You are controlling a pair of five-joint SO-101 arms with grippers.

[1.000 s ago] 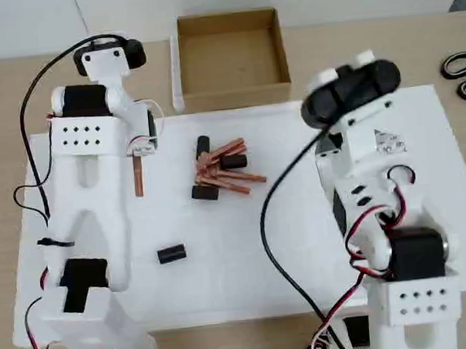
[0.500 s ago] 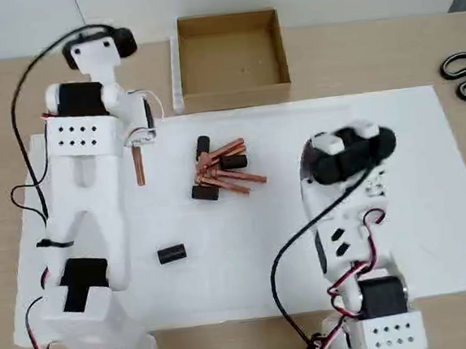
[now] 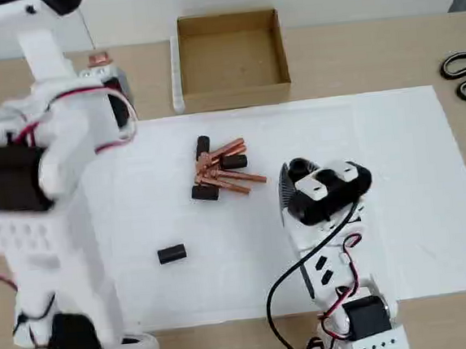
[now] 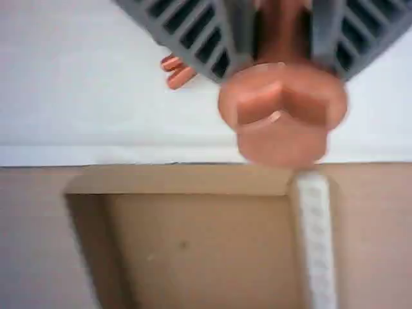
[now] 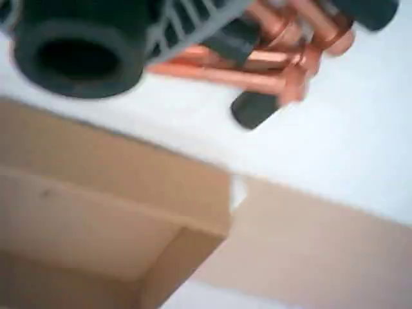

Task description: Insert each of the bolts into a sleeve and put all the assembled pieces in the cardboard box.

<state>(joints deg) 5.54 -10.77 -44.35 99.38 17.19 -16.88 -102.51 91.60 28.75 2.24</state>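
1. The left arm [image 3: 46,183], standing high, blocks the table [image 3: 370,56] at 9 o'clock; the jaws of the left gripper [image 4: 280,29] hide most of the bolt [image 4: 280,109] they pinch.
2. That bolt runs along the fingers, hex head past their tips, at 9 o'clock from the cardboard box [image 3: 234,93].
3. The right gripper [image 3: 292,181] clamps a black sleeve [image 5: 76,56], bore upward, at 4 o'clock from the pile [image 3: 220,169].
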